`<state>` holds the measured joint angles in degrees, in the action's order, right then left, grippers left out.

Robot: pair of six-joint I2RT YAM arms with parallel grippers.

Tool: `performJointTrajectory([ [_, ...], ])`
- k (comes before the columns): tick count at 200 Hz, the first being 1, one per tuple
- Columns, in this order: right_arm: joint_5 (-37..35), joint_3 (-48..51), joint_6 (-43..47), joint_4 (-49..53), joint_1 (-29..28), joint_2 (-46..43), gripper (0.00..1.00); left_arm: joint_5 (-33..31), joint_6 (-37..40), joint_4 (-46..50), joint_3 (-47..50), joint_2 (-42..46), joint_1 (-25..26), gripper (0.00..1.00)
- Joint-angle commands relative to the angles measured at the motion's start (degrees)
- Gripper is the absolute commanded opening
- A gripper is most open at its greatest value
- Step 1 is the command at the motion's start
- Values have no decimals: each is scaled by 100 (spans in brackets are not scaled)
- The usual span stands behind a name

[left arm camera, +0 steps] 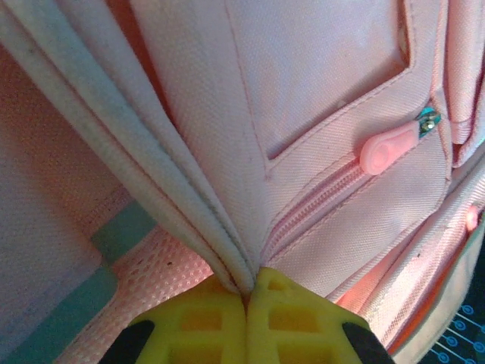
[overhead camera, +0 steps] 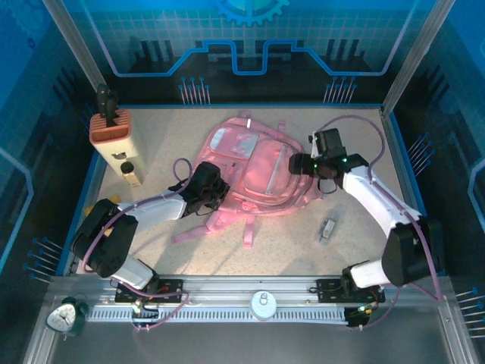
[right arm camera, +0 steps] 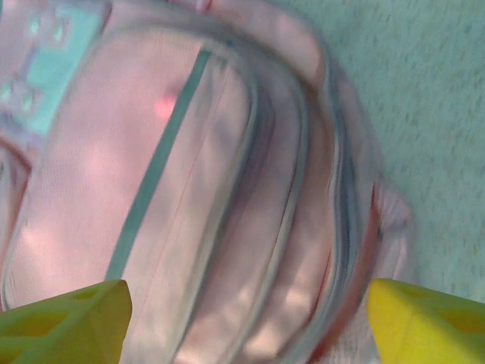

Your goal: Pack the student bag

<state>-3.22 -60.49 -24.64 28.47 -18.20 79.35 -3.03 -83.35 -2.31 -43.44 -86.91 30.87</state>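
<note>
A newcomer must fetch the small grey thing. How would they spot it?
Find the large soft pink fabric backpack in the middle of the speckled beige table. Off its near right corner, beside the right arm, lies a small grey oblong piece. It lies alone; the tan holder stands far left.

L end effector (left arm camera: 246, 294) clamped, R (right arm camera: 248, 303) spread wide

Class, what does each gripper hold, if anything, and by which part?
The left gripper pinches a folded fabric edge of the bag; the right gripper is open over it, holding nothing.
</note>
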Motion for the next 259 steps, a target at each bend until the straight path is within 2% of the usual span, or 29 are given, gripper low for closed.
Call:
performJointTrajectory([
  [1,-434,319,-436,352,-801,-291,81,449,-18,-415,-118,245,230,0],
  [18,-331,493,-1072,233,-1293,-323,75,497,-120,-550,-90,280,250,0],
  [29,-502,618,-1448,-16,-1734,-362,73,501,-179,-576,-76,323,264,0],
  [54,-905,670,-2089,-575,-2643,-166,75,547,-179,-569,-106,416,291,0],
  [82,-1192,445,-2587,-748,-3206,248,77,548,-80,-410,-202,547,323,0],
  [114,-1710,449,-3231,-1283,-3596,638,70,633,-176,-589,-152,597,352,0],
  [164,-2840,327,-4054,-1305,-3678,1084,79,652,-35,-466,-287,632,398,0],
  [215,-3298,110,-4482,-1284,-3617,1587,87,663,10,-467,-315,623,416,0],
  [239,-3511,6,-4598,-856,-3602,1676,87,621,111,-376,-397,656,413,0],
  [259,-3637,99,-4602,-483,-3618,1513,80,477,242,-228,-446,710,400,0],
])
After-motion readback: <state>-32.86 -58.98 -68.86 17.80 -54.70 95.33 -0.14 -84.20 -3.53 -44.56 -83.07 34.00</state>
